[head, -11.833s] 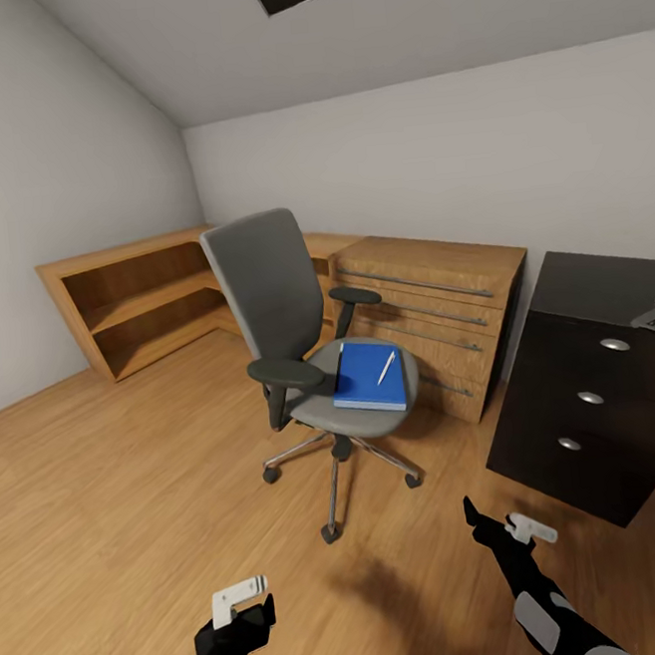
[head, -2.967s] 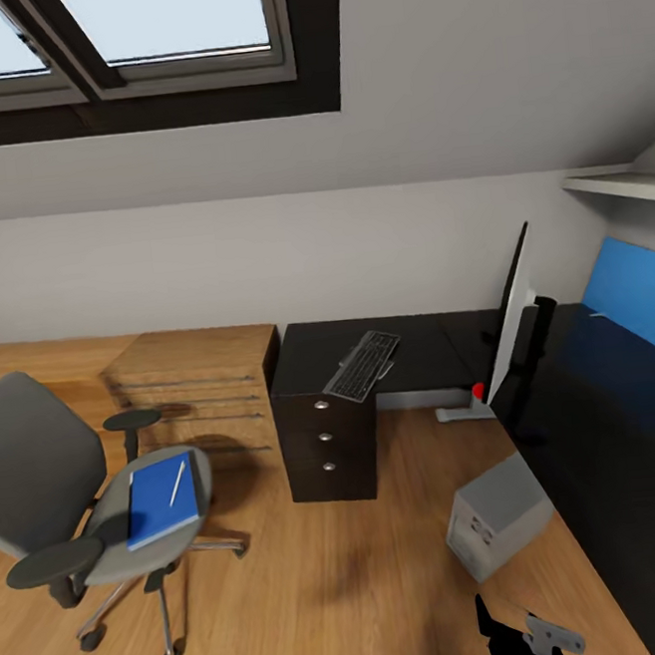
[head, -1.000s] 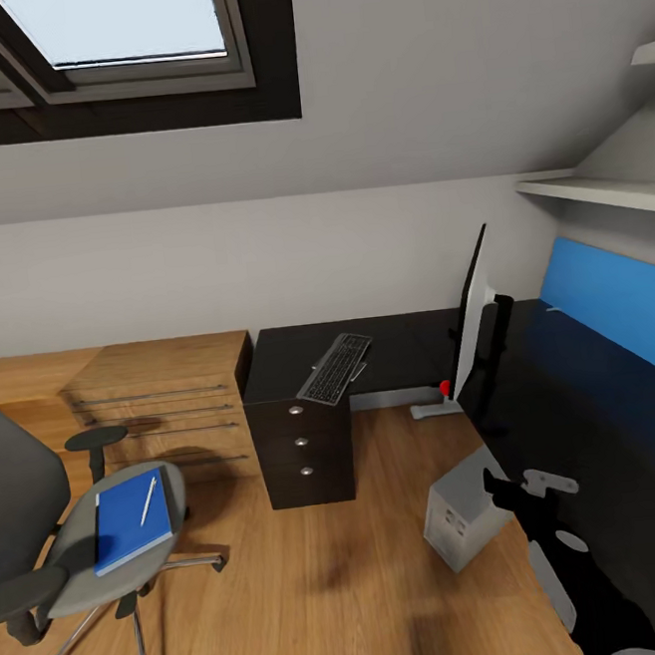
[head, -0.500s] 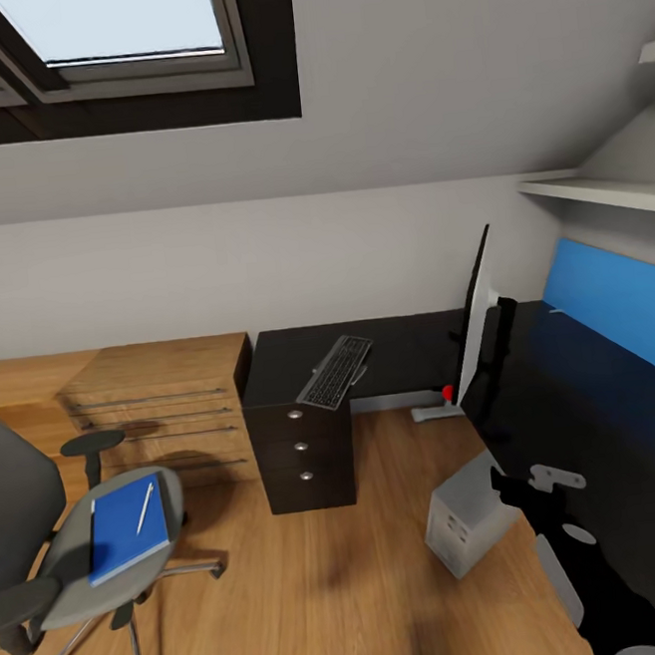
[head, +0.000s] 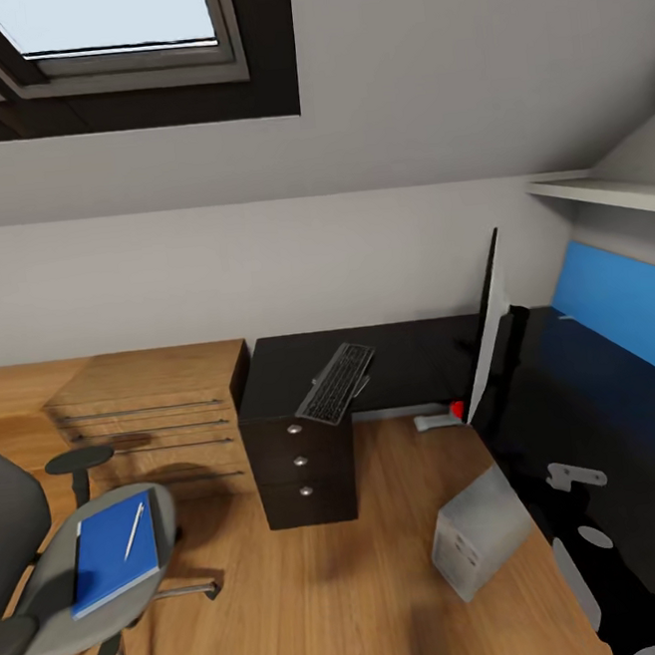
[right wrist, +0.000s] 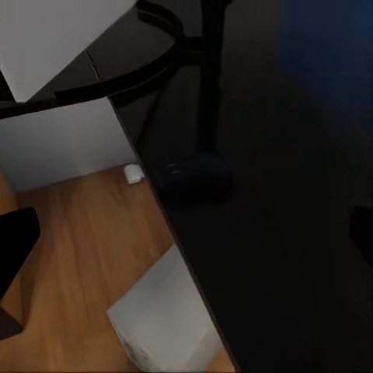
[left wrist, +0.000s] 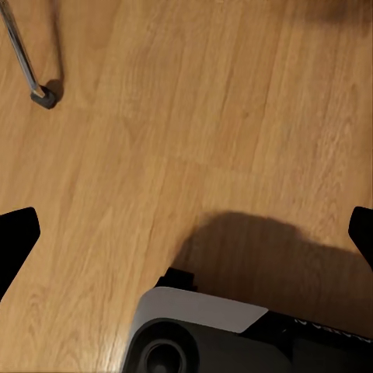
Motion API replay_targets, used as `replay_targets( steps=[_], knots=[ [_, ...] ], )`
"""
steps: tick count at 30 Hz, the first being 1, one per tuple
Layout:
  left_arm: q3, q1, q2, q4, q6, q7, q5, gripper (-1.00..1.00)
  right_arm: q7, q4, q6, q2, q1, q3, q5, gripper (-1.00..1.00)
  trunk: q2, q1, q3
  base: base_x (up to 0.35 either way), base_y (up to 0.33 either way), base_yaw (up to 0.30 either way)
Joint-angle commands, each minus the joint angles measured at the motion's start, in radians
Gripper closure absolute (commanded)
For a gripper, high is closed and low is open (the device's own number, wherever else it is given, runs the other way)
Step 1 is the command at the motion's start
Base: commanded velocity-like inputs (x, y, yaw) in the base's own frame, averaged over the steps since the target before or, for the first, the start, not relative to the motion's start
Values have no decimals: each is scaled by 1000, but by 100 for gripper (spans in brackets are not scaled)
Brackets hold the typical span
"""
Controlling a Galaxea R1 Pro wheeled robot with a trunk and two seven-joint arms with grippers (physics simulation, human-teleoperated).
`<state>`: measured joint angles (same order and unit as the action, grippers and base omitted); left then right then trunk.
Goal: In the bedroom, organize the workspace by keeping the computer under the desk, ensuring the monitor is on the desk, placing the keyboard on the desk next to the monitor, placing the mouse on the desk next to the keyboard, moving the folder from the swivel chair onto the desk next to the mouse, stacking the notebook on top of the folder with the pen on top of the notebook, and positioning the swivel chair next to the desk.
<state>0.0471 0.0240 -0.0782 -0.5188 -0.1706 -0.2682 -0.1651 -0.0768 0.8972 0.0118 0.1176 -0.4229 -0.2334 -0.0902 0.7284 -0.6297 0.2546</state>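
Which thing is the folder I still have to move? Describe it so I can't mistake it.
Look at the swivel chair at the left, on the wood floor in front of the low wooden dresser. The folder lies flat on its grey seat: bright blue, with a thin white pen on top.

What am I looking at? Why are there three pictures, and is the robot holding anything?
It is a pretend robot inside a computer game, with two arms. The big picture comes from a camera on its head. You can see a black desk with a keyboard on it, a monitor, a computer on the floor, and a swivel chair carrying a blue folder and a pen. The other two pictures come from cameras on its wrists, looking down at the wooden floor and the desk's edge. Both jaws are open, holding nothing.
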Motion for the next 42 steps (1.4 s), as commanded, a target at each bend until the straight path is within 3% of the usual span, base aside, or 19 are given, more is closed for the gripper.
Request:
replay_targets(
  steps=[1, 17, 35, 42],
  knots=[
    [5, 1, 0, 0, -4, -5, -10, -100, -3, 0, 1, 0, -1, 2, -8, -100, 1, -1, 1, 291, 0, 0],
    [5, 1, 1, 0, -4, -5, -10, -100, -7, -21, 5, 2, 1, 2, -5, -100, 1, -1, 1, 261, 0, 0],
    [6, 1, 0, 0, -3, -5, -9, -100, -8, -64, 4, 16, 1, 0, -3, -100, 1, -1, 1, 17, 0, 0],
    [7, 1, 0, 0, -4, -5, -8, -100, -8, -102, 3, 40, 1, 2, -3, -100, 1, -1, 1, 1, 0, 0]
  ],
)
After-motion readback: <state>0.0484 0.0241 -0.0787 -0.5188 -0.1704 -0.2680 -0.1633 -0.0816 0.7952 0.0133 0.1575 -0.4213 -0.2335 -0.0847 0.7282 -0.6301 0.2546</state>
